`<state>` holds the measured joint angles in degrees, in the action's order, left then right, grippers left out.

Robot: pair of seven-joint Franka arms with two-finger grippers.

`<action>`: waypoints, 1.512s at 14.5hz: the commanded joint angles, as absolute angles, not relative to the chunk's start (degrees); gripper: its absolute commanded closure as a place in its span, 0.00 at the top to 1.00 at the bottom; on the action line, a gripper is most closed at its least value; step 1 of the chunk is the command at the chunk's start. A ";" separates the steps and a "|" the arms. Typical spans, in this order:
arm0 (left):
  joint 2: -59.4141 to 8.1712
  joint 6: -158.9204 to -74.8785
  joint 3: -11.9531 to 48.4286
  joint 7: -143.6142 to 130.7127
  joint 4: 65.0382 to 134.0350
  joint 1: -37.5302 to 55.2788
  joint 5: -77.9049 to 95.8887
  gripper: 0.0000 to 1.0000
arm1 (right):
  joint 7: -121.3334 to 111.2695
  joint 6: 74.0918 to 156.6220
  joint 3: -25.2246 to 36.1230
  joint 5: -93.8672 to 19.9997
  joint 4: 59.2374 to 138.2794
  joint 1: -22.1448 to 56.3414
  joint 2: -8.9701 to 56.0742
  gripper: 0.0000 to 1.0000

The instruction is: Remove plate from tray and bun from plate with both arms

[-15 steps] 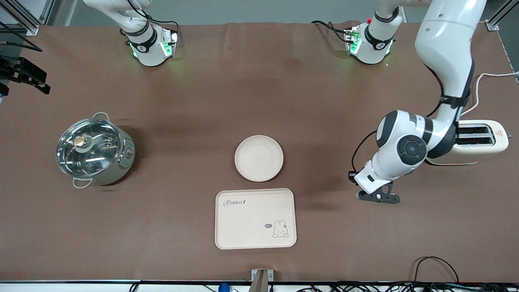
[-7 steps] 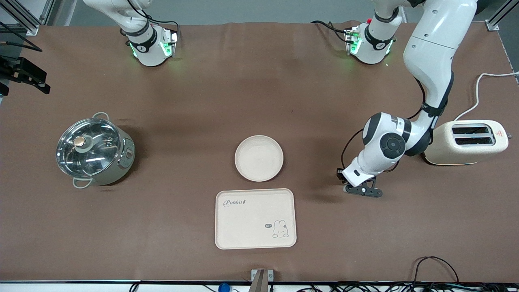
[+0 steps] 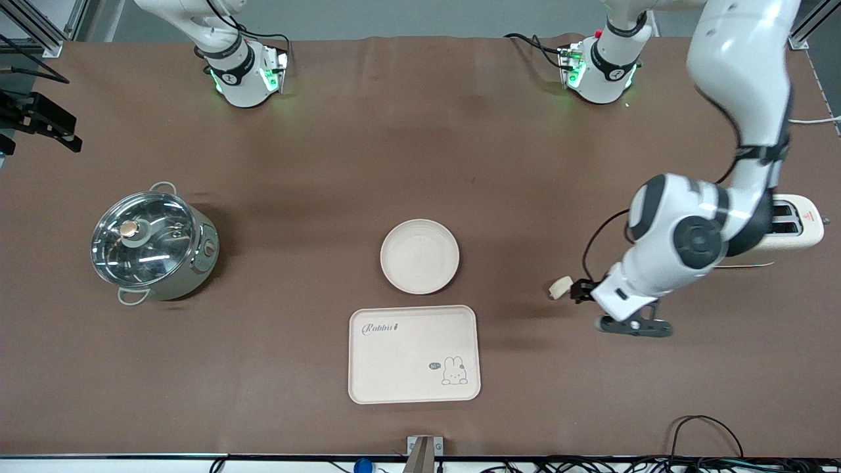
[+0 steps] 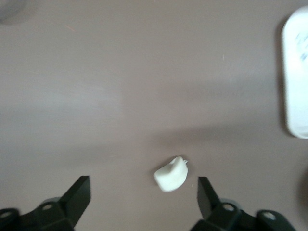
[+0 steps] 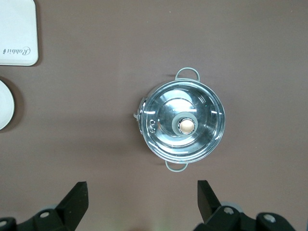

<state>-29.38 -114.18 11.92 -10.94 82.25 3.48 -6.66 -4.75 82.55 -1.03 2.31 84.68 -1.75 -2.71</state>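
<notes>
Both removals look complete. The round cream shallow plate sits empty on the brown tabletop, just beside the cream rectangular rabbit-printed tray and farther from the front camera than it. The small pale oblong bun lies on the bare table toward my left arm's end, well apart from the plate.

My left gripper hangs well above the table with its black fingers spread wide, holding nothing; in the left wrist view the bun lies loose between them. My right gripper waits high over the lidded steel pot, fingers equally wide and empty.

As I judge it, the next move only calls for lifting my left arm straight up and clear without nudging the bun.

The cream two-slot toaster, partly hidden by my left arm's elbow, stands close enough to mind while withdrawing. Nothing else stands in the way.
</notes>
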 commanded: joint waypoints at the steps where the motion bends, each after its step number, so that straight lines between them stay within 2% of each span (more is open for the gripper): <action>1: -21.22 -105.14 12.48 -10.55 78.93 0.80 -5.71 1.00 | -4.84 82.88 -1.14 1.32 85.43 -1.41 -3.78 1.00; 3: -15.06 -100.05 12.13 -10.46 79.10 0.70 -5.80 1.00 | -4.83 82.62 -1.14 1.32 85.52 -1.32 -3.78 1.00; 7: -10.65 -94.24 12.39 -5.57 79.10 -4.46 -5.55 1.00 | -4.83 83.32 -1.05 1.32 85.43 -1.41 -3.69 1.00; 12: -4.93 -92.64 10.38 1.67 80.94 -8.61 -3.25 1.00 | -4.92 83.23 -1.05 1.32 85.34 -1.41 -3.60 1.00; 16: 1.39 -93.94 -0.85 3.17 89.19 0.68 0.17 1.00 | -4.66 83.23 -1.14 1.32 85.34 -1.23 -3.69 1.00; 18: 1.06 -94.39 -1.41 3.77 89.39 0.97 -0.09 1.00 | -4.66 83.23 -1.14 1.32 85.34 -1.32 -3.60 1.00; 22: -2.02 -93.17 -1.41 3.43 84.03 0.79 -0.44 1.00 | -4.66 83.23 -1.05 1.32 85.34 -1.41 -3.60 1.00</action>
